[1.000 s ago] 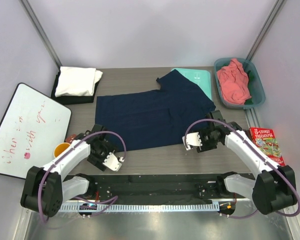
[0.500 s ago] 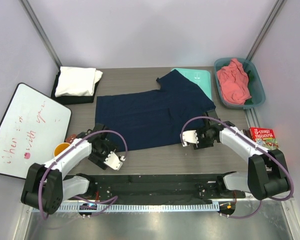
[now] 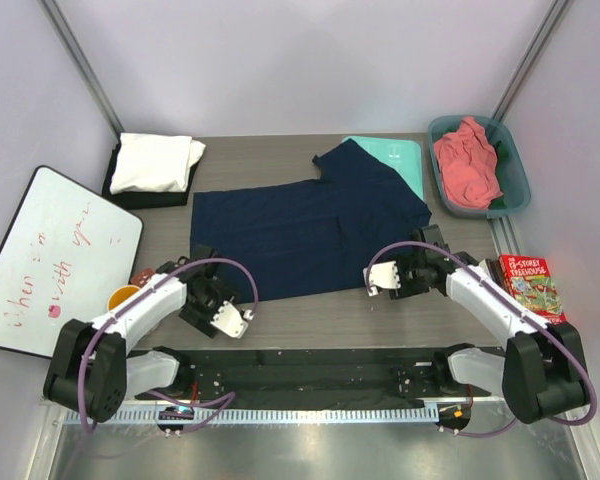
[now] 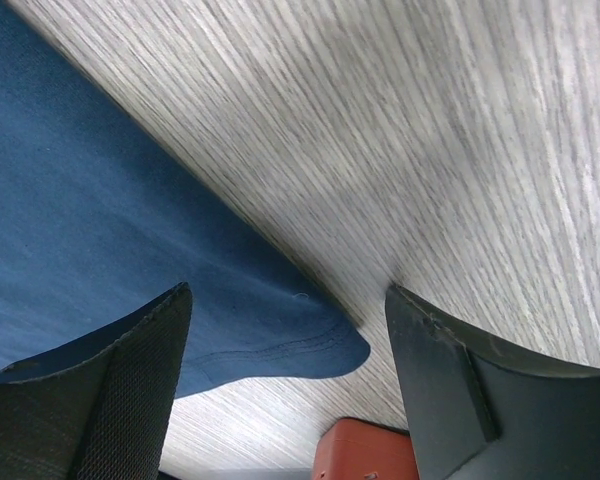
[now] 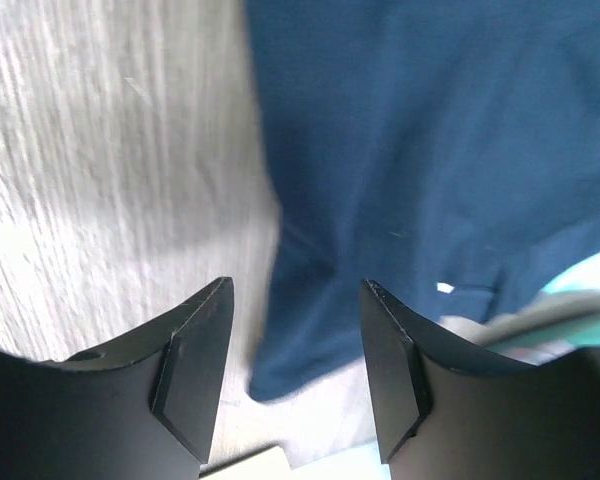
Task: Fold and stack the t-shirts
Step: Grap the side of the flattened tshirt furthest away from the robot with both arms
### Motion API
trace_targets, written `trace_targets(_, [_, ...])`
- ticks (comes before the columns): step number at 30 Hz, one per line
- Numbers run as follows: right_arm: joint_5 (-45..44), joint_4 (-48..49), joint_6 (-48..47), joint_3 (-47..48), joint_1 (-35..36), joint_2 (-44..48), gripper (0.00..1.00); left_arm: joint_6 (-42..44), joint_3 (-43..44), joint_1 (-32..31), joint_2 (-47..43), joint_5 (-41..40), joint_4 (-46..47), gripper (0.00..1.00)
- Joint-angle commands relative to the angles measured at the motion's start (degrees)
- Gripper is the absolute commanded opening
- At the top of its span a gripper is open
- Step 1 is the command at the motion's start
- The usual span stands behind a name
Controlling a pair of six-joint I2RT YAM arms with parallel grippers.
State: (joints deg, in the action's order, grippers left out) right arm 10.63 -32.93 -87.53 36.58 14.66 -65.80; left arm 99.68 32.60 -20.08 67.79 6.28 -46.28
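Note:
A dark navy t-shirt (image 3: 305, 228) lies spread flat in the middle of the table. My left gripper (image 3: 232, 320) is open and empty at its near left corner, which shows between the jaws in the left wrist view (image 4: 280, 345). My right gripper (image 3: 381, 278) is open and empty at the shirt's near right corner, which shows in the right wrist view (image 5: 310, 340). A folded white t-shirt (image 3: 157, 161) lies on a black one (image 3: 121, 194) at the far left. A salmon pink t-shirt (image 3: 467, 165) lies crumpled in the teal tub (image 3: 517, 185).
A mint-green board (image 3: 402, 158) lies under the navy shirt's far right part. A whiteboard (image 3: 50, 258) lies at the left, with an orange cup (image 3: 124, 297) near it. A red book (image 3: 531, 285) lies at the right edge. An orange-red object (image 4: 365, 455) sits near the left jaws.
The right gripper swung left toward the shirt's near right corner, then settled slightly right. The left gripper edged a little toward the near left corner. The shirt has not moved.

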Motion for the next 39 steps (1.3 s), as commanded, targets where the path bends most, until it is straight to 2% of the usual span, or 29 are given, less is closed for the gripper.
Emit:
trace_targets(1, [-1.4, 6.71, 0.24, -2.91, -0.77, -3.54, 0.58, -0.8, 1.5, -0.84, 2.08, 1.27, 1.37, 0.78])
trace_targets(6, [-2.28, 11.48, 1.74, -2.92, -1.99, -10.03, 0.58, -0.89, 2.38, -1.11, 3.14, 0.84, 1.46, 0.77])
trace_targets(9, [-3.16, 14.82, 1.74, -3.27, -2.88, -12.15, 0.58, -0.54, 2.38, -1.11, 3.75, 0.48, 1.55, 0.69])
trace_targets(12, [-3.86, 16.58, 1.83, -3.44, -3.49, -14.44, 0.57, -1.41, 2.47, -1.19, 4.81, -0.04, 1.46, 0.4])
trace_targets(13, [-3.95, 17.1, 1.75, -3.7, -3.67, -14.79, 0.57, -1.68, 2.47, -1.19, 5.07, -0.39, 1.11, 0.2])
trace_targets(16, [-4.22, 16.93, 0.43, -4.67, -4.63, -14.45, 0.56, -2.47, 2.82, -1.28, 5.95, -1.36, -0.21, 0.0])
trace_targets(18, [-4.31, 17.02, -0.36, -5.02, -4.98, -13.92, 0.54, -2.91, 3.0, -1.28, 6.21, -1.62, -1.09, 0.0])
trace_targets(19, [-4.31, 16.85, -0.54, -5.2, -5.07, -13.74, 0.51, -3.09, 3.17, -1.37, 6.21, -1.63, -1.35, 0.0])
trace_targets(21, [-4.31, 16.23, -0.72, -5.03, -5.51, -12.95, 0.4, -3.52, 3.61, -1.37, 6.3, -1.71, -2.66, 0.0])
trace_targets(22, [-4.39, 15.01, -0.8, -4.76, -5.51, -12.6, 0.3, -3.7, 4.05, -1.37, 6.22, -1.71, -3.19, 0.0])
trace_targets(26, [-4.48, 10.7, -1.77, -4.5, -5.78, -10.76, 0.14, -4.49, 5.72, -1.37, 5.51, -2.24, -7.76, 0.0])
trace_targets(39, [-0.71, -11.79, -8.62, -3.27, -5.87, 0.75, 0.09, -0.98, 3.96, -1.37, -4.33, -1.37, -21.73, 0.0])
